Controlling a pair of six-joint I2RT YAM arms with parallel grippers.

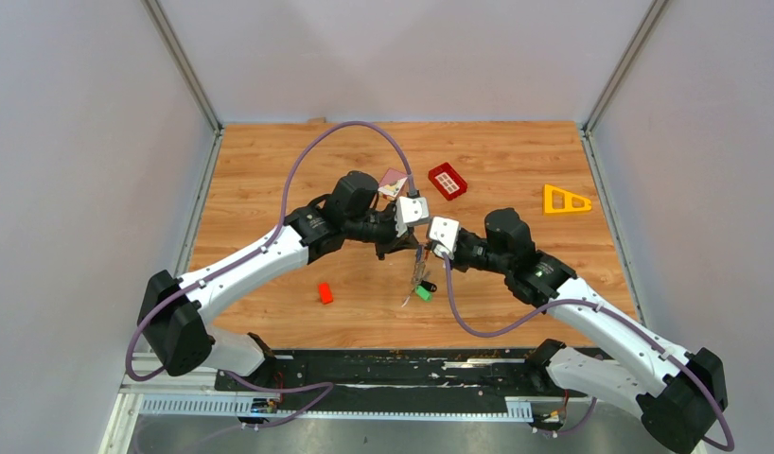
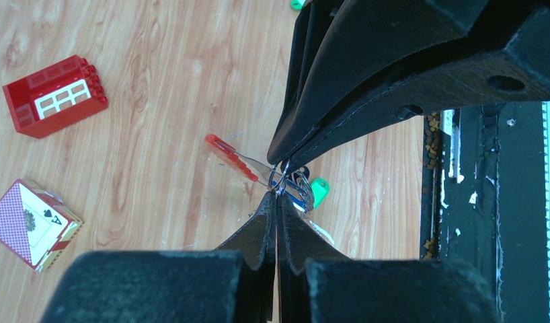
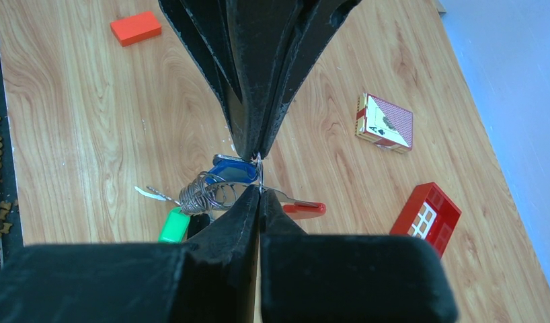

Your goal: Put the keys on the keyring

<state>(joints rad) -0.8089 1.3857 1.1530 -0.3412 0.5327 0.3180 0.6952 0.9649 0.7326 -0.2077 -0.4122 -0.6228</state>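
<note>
Left arm: reaching in from 8 o'clock, the left gripper (image 2: 278, 199) has its jaws closed, tips pinched on the keyring (image 2: 281, 180).
Right arm: coming from 4 o'clock, the right gripper (image 3: 259, 192) is closed too, its tips nipping the same keyring from the opposite side, so the two sets of tips almost touch.
Keyring: held well above the worktop (image 1: 270, 161), near the middle and a little toward 6 o'clock, with its glossy red piece (image 2: 225, 152) sticking out sideways.
Keys: the keys (image 3: 212, 192) bunch with a coil of wire loops just below the pinch, a blue head uppermost and a green head lowest, at 6 o'clock of the tips. Whether each is threaded on cannot be told.
Around them: a red block (image 1: 325, 293) at 8 o'clock of the bunch, a card box (image 1: 393, 182) at 11, a red tray (image 1: 448, 181) at 1 and a yellow triangle (image 1: 566, 200) at 2, all well apart from it.
</note>
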